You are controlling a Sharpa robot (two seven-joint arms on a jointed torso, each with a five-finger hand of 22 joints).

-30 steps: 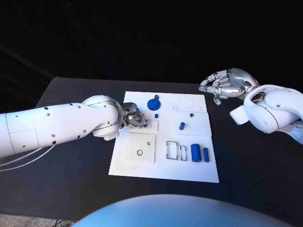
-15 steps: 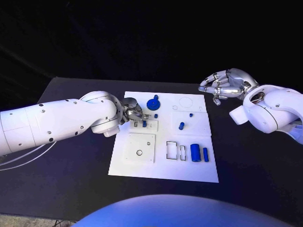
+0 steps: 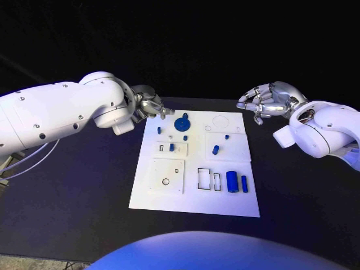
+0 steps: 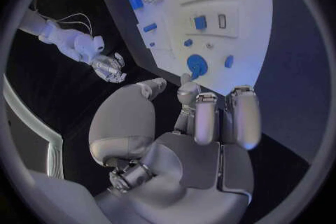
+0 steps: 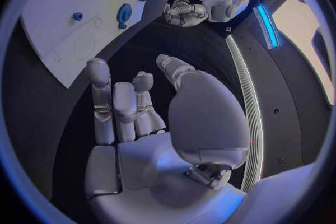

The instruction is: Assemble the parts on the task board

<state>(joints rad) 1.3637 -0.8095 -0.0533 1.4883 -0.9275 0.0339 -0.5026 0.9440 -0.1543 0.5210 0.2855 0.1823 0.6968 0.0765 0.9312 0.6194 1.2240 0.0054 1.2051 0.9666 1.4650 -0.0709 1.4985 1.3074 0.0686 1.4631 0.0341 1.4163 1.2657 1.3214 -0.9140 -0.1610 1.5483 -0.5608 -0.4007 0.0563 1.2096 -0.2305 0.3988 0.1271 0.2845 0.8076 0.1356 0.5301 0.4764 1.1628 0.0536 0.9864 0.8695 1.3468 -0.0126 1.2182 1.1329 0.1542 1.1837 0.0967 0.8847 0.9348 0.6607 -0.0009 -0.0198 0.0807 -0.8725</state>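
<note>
A black table (image 3: pixel 82 185) under dim blue light carries the flat white task board (image 3: pixel 198 163). Nearest on the board lie two blue cylinders (image 3: pixel 237 182), long axes pointing away from the robot. Beyond them, the round blue disc part (image 3: pixel 181 123) sits just beside the left hand (image 3: pixel 148 104), fingers loosely apart, empty. The right hand (image 3: pixel 265 101) hovers off the board's far corner, curled, empty. No writing is legible.
</note>
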